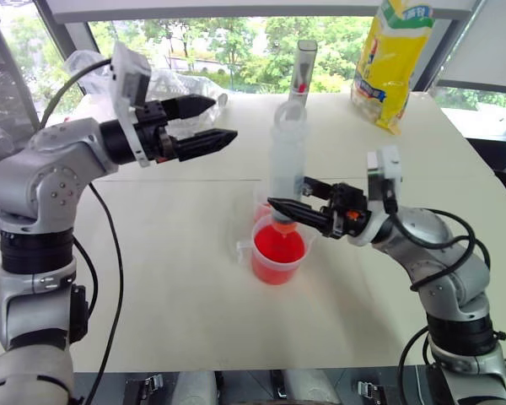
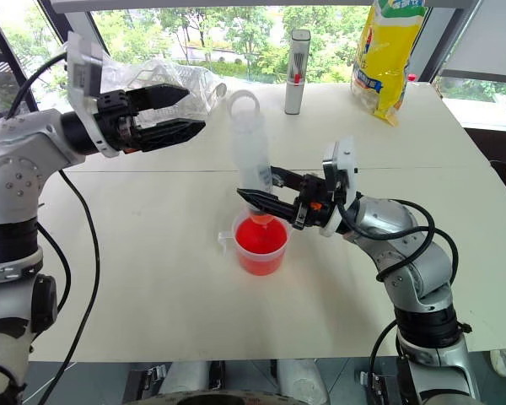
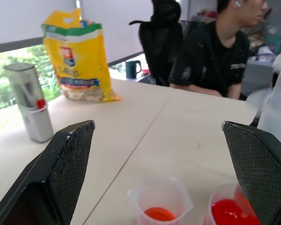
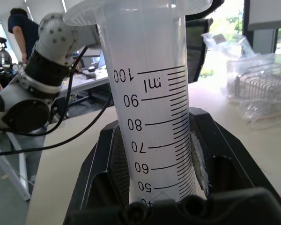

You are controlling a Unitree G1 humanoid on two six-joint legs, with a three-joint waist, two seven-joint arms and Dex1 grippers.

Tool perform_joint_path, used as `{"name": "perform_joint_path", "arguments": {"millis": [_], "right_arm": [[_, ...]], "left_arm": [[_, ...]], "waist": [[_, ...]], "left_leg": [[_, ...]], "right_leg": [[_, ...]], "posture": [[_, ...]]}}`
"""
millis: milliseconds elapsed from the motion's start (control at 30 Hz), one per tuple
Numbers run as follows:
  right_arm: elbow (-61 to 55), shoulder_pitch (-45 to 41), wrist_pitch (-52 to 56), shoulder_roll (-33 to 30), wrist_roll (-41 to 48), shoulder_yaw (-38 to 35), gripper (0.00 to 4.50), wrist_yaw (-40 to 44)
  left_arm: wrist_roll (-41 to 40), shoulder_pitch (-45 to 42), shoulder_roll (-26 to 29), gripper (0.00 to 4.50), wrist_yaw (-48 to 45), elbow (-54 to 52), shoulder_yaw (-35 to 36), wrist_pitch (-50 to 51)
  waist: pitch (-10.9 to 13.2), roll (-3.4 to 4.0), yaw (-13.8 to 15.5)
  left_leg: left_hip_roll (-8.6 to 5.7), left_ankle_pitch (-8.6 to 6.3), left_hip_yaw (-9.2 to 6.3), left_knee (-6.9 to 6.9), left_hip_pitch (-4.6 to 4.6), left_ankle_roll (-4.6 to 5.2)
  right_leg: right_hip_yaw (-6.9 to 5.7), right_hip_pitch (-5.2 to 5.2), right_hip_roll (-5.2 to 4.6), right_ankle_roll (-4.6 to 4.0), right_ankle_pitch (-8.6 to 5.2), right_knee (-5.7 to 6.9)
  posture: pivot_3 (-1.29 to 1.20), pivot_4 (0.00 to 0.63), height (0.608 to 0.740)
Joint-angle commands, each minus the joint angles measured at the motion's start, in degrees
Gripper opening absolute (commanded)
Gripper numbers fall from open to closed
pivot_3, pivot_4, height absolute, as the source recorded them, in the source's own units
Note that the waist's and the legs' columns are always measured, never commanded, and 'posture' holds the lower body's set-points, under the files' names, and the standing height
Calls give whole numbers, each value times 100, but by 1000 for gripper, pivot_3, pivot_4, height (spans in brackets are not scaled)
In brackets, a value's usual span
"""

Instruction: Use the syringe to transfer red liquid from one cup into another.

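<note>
The syringe [image 2: 251, 152] is held upright in the right pincer [image 2: 266, 196], its orange tip over the red liquid [image 2: 259, 237] in the larger handled cup [image 2: 261, 257] on the counter [image 2: 152, 278]. The left pincer [image 2: 173, 110] is spread wide, well apart, empty.

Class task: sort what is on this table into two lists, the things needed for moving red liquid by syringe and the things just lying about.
Needed: syringe; handled cup of red liquid; small cup; right gripper shut on the syringe.

Lying about: yellow bag; grey tube; clear plastic wrap.
</note>
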Motion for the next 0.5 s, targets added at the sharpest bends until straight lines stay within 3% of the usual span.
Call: {"name": "perform_joint_path", "arguments": {"millis": [33,233,500], "right_arm": [[281,-757,5,15,267,-374,1408,-153],[1871,-1862,-385,370,-78,-324,1408,-68],[3460,-1973,-1560,949,-1049,126,1408,393]], "left_arm": [[32,33,29,4476,63,-164,147,-153],[175,75,-67,4476,137,-202,43,-321],[325,-141,-310,4476,282,-170,-28,-528]], "waist": [[1,1,-14],[-1,-1,-9],[0,1,-13]], "left_leg": [[0,0,4,0,0,0],[0,0,5,-1,4,0],[0,0,8,-1,-4,0]], "right_leg": [[0,-2,0,0,0,1],[2,-3,1,-2,-1,9],[4,-11,-1,-1,0,9]], "posture": [[0,150,740],[0,150,740],[0,150,740]]}}
